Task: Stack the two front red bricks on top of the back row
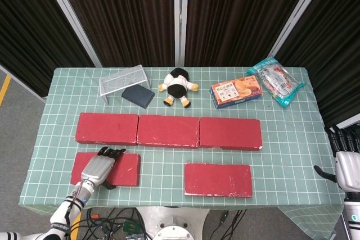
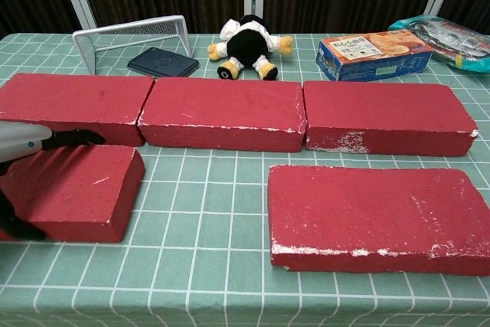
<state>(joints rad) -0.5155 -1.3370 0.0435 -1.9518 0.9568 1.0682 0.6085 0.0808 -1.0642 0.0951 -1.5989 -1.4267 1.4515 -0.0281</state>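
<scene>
From the head cam, my left hand (image 1: 100, 167) lies over the front-left brick (image 1: 122, 170), fingers at its back edge, thumb down the front, gripping it; open cloth separates it from the front-right brick (image 1: 218, 179). My right hand (image 1: 346, 164) waits off the table's (image 1: 281, 127) right edge, fingers spread, empty. Chest cam: chalky, chipped slabs, back row (image 2: 222, 112) packed end to end.
</scene>
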